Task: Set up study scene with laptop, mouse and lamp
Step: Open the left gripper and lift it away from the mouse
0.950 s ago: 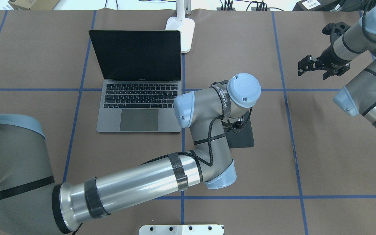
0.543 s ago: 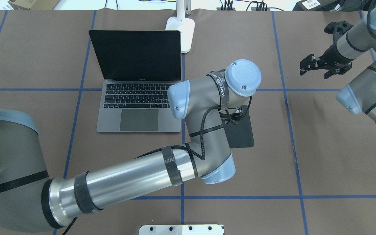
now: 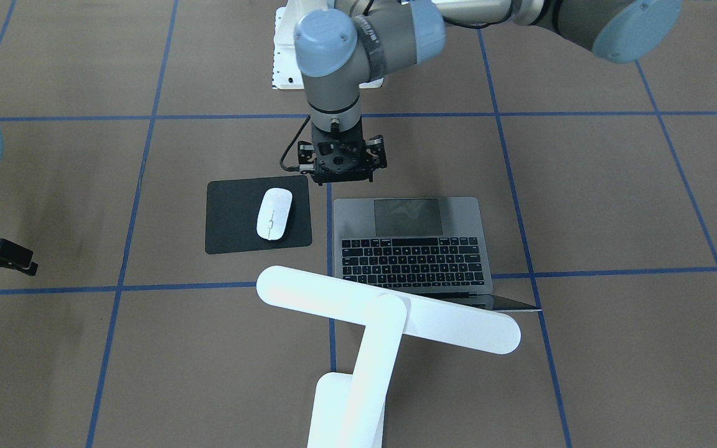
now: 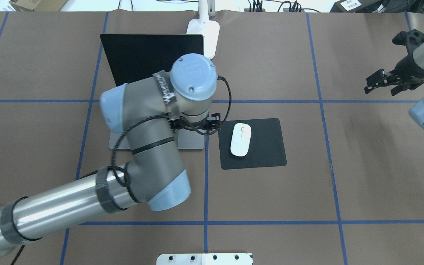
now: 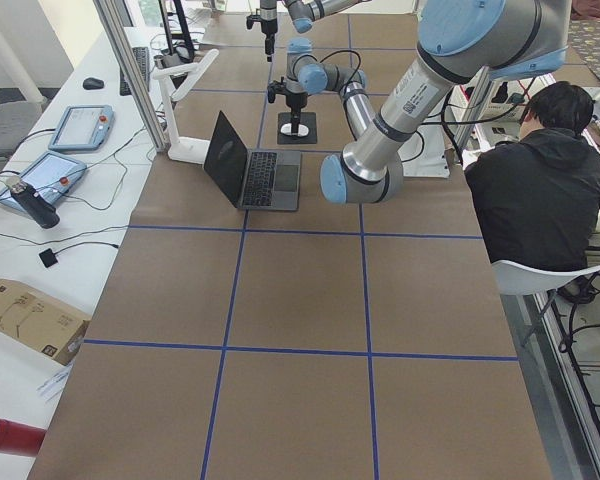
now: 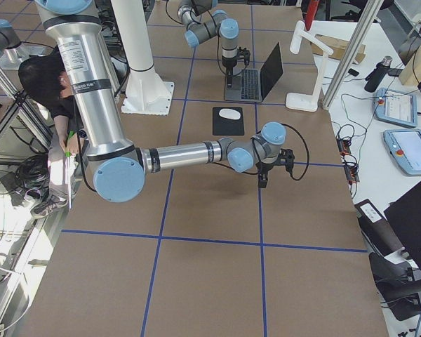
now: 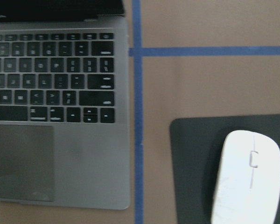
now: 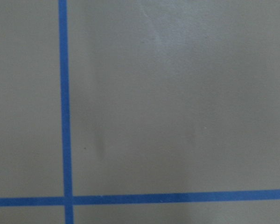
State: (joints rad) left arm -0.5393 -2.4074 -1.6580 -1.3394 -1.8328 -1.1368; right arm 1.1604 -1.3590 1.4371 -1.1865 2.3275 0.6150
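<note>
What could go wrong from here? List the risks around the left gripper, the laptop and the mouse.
1. The left gripper hangs close to the front corner of the slim space-grey metal laptop. A sideways move or a drop could clip its edge or shove it out of place.
2. The small glossy white oval mouse lies loose on the flat black square mat, right beside that gripper. A sweep that way may knock it off.
</note>
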